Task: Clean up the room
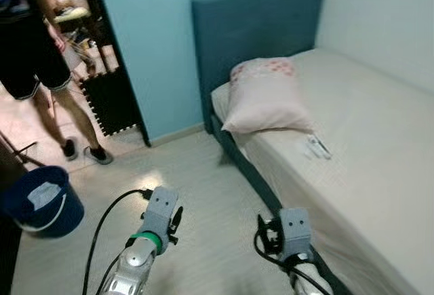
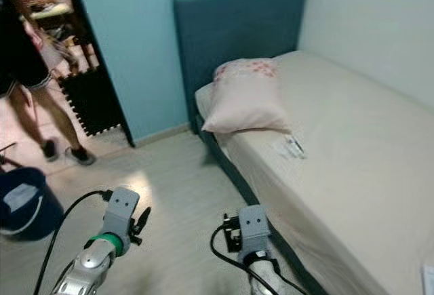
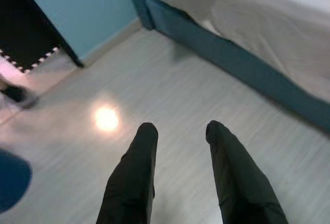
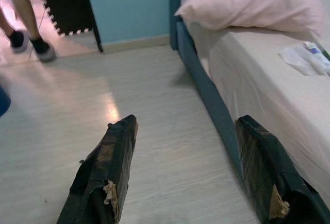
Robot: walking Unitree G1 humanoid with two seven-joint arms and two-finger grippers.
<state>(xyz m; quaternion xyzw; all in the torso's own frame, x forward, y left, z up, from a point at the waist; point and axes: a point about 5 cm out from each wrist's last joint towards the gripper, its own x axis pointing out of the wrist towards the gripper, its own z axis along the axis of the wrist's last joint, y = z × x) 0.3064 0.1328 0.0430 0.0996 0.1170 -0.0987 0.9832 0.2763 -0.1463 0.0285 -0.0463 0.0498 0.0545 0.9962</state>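
Bed against the right wall, long axis running from the blue headboard at the far end toward the camera. Pink pillow lies at the head end, leaning partly against the headboard, its lower edge toward the foot of the bed. Just beside that edge, on the bare sheet, a small packet lies flat; its long axis runs roughly along the bed, slightly slanted. In the right wrist view it looks like a clear wrapper with a tube-like item in it, but it is too small to identify for certain.

Left gripper: held high over the pale wood floor, fingers parted by a moderate gap, empty, touching nothing.

Right gripper: held over the floor just beside the blue bed frame, fingers spread wide, empty; their pad covering is torn at the near ends.

Blue bucket stands on the floor at far left. A person in dark shorts stands in the doorway, feet on the floor beyond.
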